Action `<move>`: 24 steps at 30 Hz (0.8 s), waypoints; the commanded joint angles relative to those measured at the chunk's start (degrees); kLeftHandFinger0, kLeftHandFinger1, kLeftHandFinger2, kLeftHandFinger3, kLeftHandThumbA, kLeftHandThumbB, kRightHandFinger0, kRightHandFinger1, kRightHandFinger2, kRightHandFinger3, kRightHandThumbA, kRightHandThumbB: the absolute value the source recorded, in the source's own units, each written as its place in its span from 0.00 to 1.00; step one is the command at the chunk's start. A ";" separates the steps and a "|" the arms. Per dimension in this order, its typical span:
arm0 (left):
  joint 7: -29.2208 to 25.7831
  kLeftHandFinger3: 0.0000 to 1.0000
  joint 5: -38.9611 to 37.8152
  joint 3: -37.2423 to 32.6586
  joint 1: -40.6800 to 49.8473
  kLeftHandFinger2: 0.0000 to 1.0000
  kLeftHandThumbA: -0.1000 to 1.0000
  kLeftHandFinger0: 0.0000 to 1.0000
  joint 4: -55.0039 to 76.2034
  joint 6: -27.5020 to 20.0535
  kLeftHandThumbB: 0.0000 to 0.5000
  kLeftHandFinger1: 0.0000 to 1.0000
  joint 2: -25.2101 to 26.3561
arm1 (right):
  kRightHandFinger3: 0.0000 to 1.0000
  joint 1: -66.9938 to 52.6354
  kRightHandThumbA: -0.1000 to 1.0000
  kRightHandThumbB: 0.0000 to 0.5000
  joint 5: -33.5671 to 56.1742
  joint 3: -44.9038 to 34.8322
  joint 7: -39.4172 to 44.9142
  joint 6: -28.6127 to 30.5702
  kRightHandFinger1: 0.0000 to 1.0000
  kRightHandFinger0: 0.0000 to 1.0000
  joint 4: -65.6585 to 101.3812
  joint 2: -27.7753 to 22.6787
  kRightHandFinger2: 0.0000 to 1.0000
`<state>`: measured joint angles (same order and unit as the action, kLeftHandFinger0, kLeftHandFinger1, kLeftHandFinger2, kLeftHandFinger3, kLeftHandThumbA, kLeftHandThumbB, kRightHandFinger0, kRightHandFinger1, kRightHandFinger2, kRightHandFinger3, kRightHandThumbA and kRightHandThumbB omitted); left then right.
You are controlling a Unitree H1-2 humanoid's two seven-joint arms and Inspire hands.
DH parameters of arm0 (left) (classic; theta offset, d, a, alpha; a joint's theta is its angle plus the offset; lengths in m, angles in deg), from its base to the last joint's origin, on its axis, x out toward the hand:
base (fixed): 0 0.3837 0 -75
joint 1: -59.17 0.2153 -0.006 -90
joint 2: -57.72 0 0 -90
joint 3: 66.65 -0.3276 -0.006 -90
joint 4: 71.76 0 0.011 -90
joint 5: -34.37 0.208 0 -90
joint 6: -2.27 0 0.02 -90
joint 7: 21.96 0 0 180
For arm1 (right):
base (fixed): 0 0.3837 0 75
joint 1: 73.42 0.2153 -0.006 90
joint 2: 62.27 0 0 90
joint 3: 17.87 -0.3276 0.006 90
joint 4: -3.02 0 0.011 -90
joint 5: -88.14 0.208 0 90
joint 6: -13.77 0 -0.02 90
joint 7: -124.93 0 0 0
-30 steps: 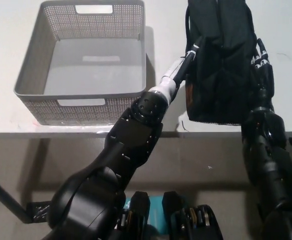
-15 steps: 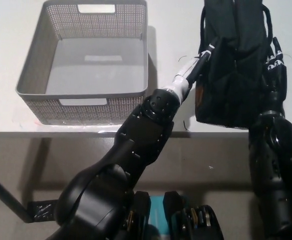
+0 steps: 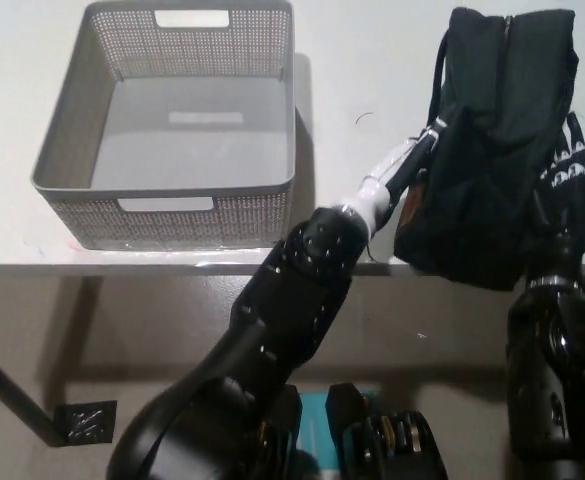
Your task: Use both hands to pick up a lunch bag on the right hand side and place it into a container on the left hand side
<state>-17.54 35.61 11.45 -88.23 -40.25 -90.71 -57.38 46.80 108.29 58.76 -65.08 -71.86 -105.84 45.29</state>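
Note:
The black lunch bag [image 3: 492,150] is at the right, pressed between my two hands. Its lower end hangs past the table's front edge, so it looks raised off the top. My white left hand [image 3: 415,160] presses against the bag's left side and is mostly in view. My black right hand [image 3: 569,175] lies flat on the bag's right side. The grey perforated container [image 3: 162,190] stands at the left with nothing inside it.
The white table [image 3: 352,70] ends at a front edge near the picture's middle, with brown floor below. Between the container and the bag lies a strip of bare table, crossed by my left arm.
The bag, held between both hands, has moved right and toward me and now looks larger. Both arms went with it. The container kept its place.

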 commanded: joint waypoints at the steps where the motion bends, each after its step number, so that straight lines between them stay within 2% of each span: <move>1: 4.62 1.00 0.87 -1.46 -1.43 1.00 1.00 1.00 3.07 6.61 0.59 1.00 -2.83 | 1.00 3.78 1.00 0.06 -1.04 4.45 1.82 -6.38 1.00 1.00 -0.76 3.41 1.00; 3: 4.90 1.00 0.83 -1.53 -1.40 1.00 1.00 1.00 4.56 7.25 0.58 1.00 -2.56 | 1.00 4.15 1.00 0.05 -0.79 4.41 1.60 -6.43 1.00 1.00 -0.34 3.51 1.00; 7: 3.87 1.00 1.68 -2.06 -1.17 1.00 1.00 1.00 8.54 9.31 0.55 1.00 -2.04 | 1.00 4.96 1.00 0.13 -1.40 4.85 0.29 -8.01 1.00 1.00 1.64 3.55 1.00; 11: 4.73 1.00 1.27 -1.70 -2.13 1.00 1.00 1.00 10.31 9.62 0.58 1.00 -1.19 | 1.00 6.89 1.00 0.18 -0.91 4.69 -0.98 -9.61 1.00 1.00 2.59 4.00 1.00; 15: 4.24 1.00 0.06 0.05 -3.83 1.00 1.00 1.00 12.00 10.04 0.61 1.00 -0.43 | 1.00 10.55 1.00 0.13 -1.68 4.77 -1.72 -9.22 1.00 1.00 1.99 4.00 1.00; 16: 4.16 1.00 -0.16 0.47 -4.46 1.00 1.00 1.00 12.16 9.62 0.57 1.00 -0.17 | 1.00 11.65 1.00 0.08 -2.26 4.93 -1.93 -8.84 1.00 1.00 1.72 3.84 1.00; 18: 4.37 1.00 -1.12 1.59 -5.54 1.00 1.00 1.00 14.38 11.73 0.60 1.00 0.42 | 1.00 14.06 1.00 0.07 -2.57 5.06 -1.68 -7.87 1.00 1.00 0.98 3.55 1.00; 20: 3.84 1.00 -0.75 1.95 -6.20 1.00 1.00 1.00 17.39 13.59 0.61 1.00 1.26 | 1.00 16.11 1.00 0.10 -2.42 5.09 -2.18 -8.47 1.00 1.00 1.72 3.70 1.00; 22: 3.55 1.00 -0.45 2.34 -7.20 1.00 1.00 1.00 20.30 14.65 0.62 1.00 2.05 | 1.00 18.23 1.00 0.20 -4.47 6.01 -4.33 -12.37 1.00 1.00 3.71 3.43 1.00; 24: 4.02 1.00 -0.65 2.74 -8.35 1.00 1.00 1.00 21.71 15.39 0.63 1.00 2.93 | 1.00 20.15 1.00 0.20 -4.95 6.18 -5.35 -14.05 1.00 1.00 4.37 3.41 1.00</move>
<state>-17.22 35.91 14.74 -88.98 -24.73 -77.40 -52.28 57.99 105.76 61.23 -70.48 -80.71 -105.16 46.00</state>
